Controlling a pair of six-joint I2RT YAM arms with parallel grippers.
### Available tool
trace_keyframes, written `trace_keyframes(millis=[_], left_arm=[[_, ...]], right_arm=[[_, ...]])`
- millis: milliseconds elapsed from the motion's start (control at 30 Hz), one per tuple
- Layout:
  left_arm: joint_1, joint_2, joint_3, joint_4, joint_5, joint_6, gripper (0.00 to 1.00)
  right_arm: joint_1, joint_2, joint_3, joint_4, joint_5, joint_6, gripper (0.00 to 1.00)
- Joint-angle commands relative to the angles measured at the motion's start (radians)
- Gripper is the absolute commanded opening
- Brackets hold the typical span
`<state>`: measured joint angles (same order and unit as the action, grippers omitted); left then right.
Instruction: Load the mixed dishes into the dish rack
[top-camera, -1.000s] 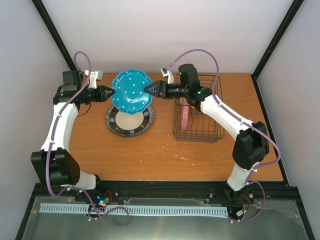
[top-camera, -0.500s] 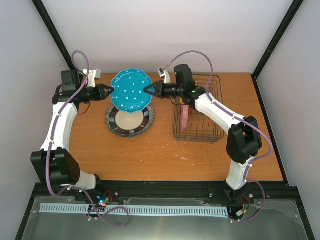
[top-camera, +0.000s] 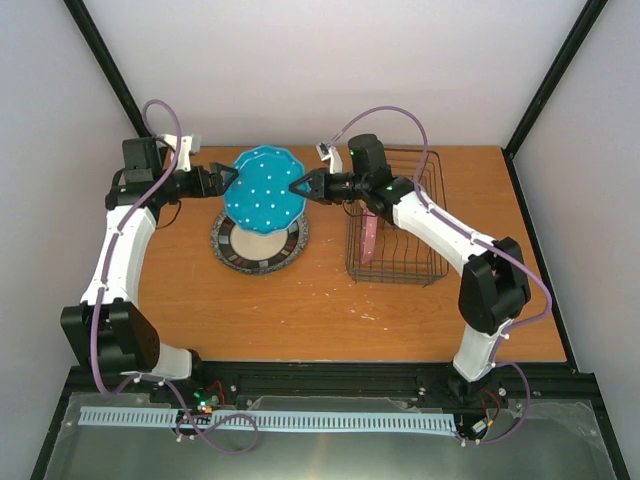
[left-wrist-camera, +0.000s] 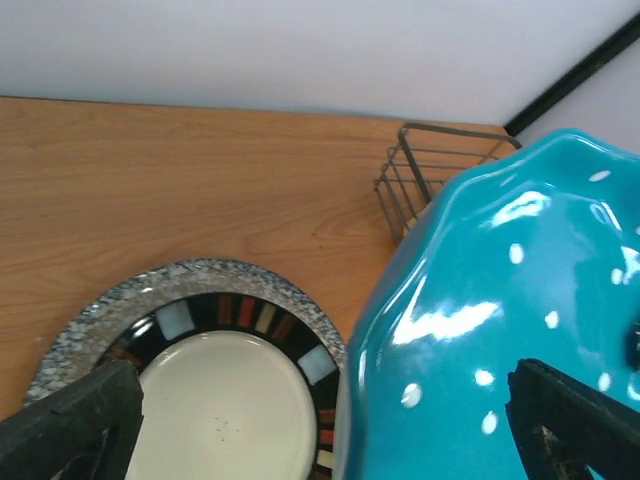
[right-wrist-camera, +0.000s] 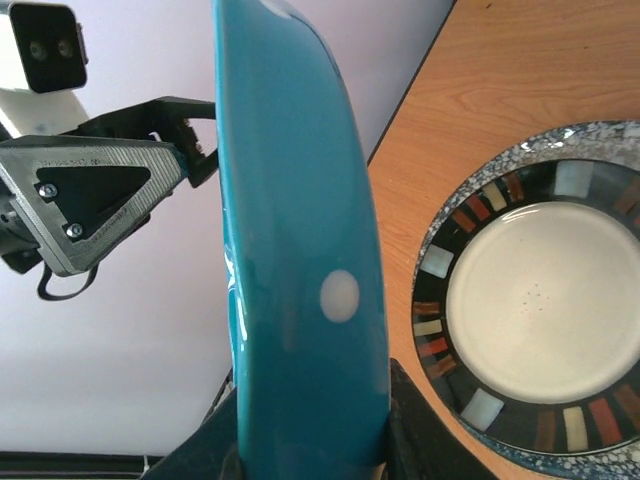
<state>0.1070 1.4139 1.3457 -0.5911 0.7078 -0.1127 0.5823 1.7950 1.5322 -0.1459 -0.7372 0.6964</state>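
Observation:
The teal dotted plate (top-camera: 263, 190) hangs on edge above the table, with my right gripper (top-camera: 302, 187) shut on its right rim. In the right wrist view the plate (right-wrist-camera: 300, 250) shows edge-on, clamped between the two fingers. My left gripper (top-camera: 227, 180) stands open at the plate's left rim, its fingers wide apart on either side of the plate (left-wrist-camera: 500, 320). Below lies the dark-rimmed plate (top-camera: 260, 240), stacked on the grey speckled plate (left-wrist-camera: 150, 285). The dish rack (top-camera: 420, 262) stands to the right with the pink dotted plate (top-camera: 369, 236) upright inside.
The rack's near corner (left-wrist-camera: 430, 170) shows behind the teal plate in the left wrist view. White walls and black frame posts close off the back of the wooden table (top-camera: 300, 310).
The left gripper has opened and let go of the teal plate. The right gripper has shut on the plate's right rim, and the plate has shifted slightly to the right.

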Motion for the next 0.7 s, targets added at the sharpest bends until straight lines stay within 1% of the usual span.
trace_keyframes(millis=[0,133,167,267,367,500,567,667], left_arm=[[-0.001,-0.078,0.015,0.058,-0.171,-0.018,1.0],[0.0,-0.174,-0.022,0.143,-0.4,-0.041,1.0],[0.0,-0.197,-0.039,0.168,-0.441,-0.039,1.0],[0.0,-0.237,-0.077,0.205,-0.527,-0.027,1.0],[0.0,-0.231,-0.096,0.198,-0.555,-0.007,1.0],[0.0,-0.211,-0.126,0.196,-0.545,-0.004,1.0],[0.0,-0.206,-0.144,0.208,-0.529,-0.008,1.0],[0.0,-0.2,-0.155,0.216,-0.519,-0.008,1.0]], right_arm=[[-0.014,-0.111,0.013,0.087,0.034,-0.016,0.03],[-0.022,-0.171,0.035,-0.017,0.178,-0.096,0.03],[-0.022,-0.191,0.056,-0.066,0.238,-0.13,0.03],[-0.022,-0.265,0.127,-0.23,0.509,-0.24,0.03],[-0.022,-0.359,0.142,-0.338,0.78,-0.317,0.03],[-0.022,-0.457,0.169,-0.463,1.107,-0.426,0.03],[-0.022,-0.476,0.193,-0.546,1.239,-0.454,0.03],[-0.022,-0.518,0.184,-0.622,1.36,-0.417,0.03]])
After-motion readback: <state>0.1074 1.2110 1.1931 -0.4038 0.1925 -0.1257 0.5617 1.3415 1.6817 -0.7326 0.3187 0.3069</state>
